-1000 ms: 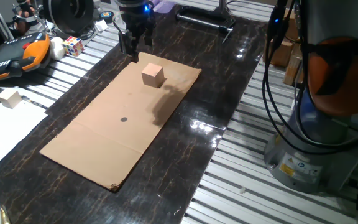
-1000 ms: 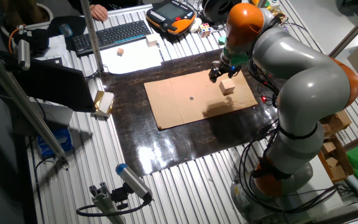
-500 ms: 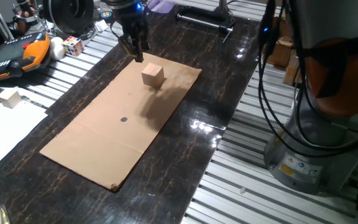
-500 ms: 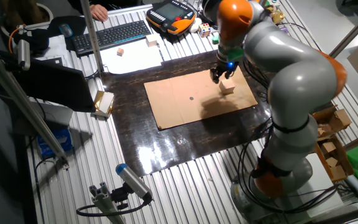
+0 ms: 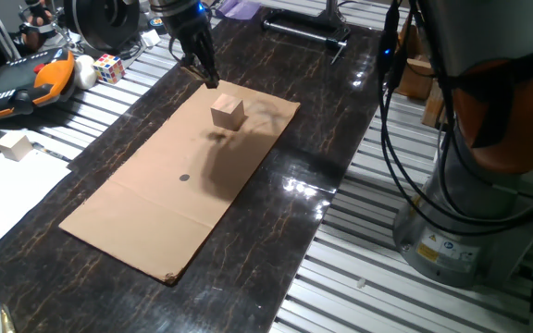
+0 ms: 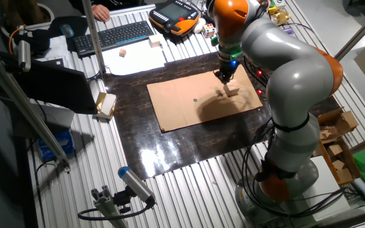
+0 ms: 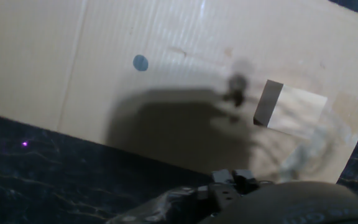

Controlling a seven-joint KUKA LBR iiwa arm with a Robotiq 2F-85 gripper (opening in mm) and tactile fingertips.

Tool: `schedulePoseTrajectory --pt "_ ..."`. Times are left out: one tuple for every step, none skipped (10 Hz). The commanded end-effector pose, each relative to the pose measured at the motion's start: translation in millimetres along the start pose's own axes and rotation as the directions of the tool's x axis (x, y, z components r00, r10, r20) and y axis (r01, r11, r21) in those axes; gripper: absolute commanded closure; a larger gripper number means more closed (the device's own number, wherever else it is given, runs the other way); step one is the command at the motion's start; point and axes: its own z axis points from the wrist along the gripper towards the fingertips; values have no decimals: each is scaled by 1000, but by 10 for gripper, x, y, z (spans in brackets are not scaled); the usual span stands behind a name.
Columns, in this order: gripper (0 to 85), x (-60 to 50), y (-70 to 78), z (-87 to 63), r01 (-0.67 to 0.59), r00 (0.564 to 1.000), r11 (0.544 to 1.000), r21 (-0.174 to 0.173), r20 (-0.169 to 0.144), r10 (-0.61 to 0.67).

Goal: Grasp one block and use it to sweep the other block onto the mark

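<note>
The tan wooden cube (image 5: 228, 113) sits on the far end of the brown cardboard sheet (image 5: 146, 217). It also shows in the other fixed view (image 6: 232, 90) and in the hand view (image 7: 291, 109). The dark round mark (image 5: 184, 178) is drawn near the sheet's middle, well apart from the cube, and shows in the hand view too (image 7: 140, 63). My gripper (image 5: 207, 78) hangs tilted above the sheet's far edge, just beyond the cube and not touching it. It holds nothing and its fingers are nearly closed. In the hand view the fingers are only a blur.
A Rubik's cube (image 5: 109, 67) and an orange teach pendant (image 5: 17, 83) lie at the far left on the slatted table. A smaller paler wooden block (image 5: 14, 145) rests near white paper. The arm's base (image 5: 461, 231) and cables stand at the right.
The hand has turned and tilted above the sheet's far edge, drifting slightly toward the cube. The arm's upper links swung over. The cube has not moved.
</note>
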Motion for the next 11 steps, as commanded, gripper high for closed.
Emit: schedulePoseTrajectory --pt "833 0 -1 0 1 1000 1000 1 2 -1" --pt "833 0 -1 0 1 1000 1000 1 2 -1" --pt "833 0 -1 0 2 1000 1000 1 2 -2" --pt "833 0 -1 0 4 1000 1000 1 2 -4" --pt "833 0 -1 0 4 1000 1000 2 4 -4" --pt "833 0 -1 0 4 1000 1000 2 4 -4" --pt "833 0 -1 0 5 1000 1000 2 4 -5" --pt "833 0 -1 0 4 1000 1000 1 3 -4" --pt "833 0 -1 0 2 1000 1000 1 2 -2" --pt "833 0 -1 0 -6 1000 1000 2 0 6" --pt "833 0 -1 0 -18 1000 1000 3 -2 18"
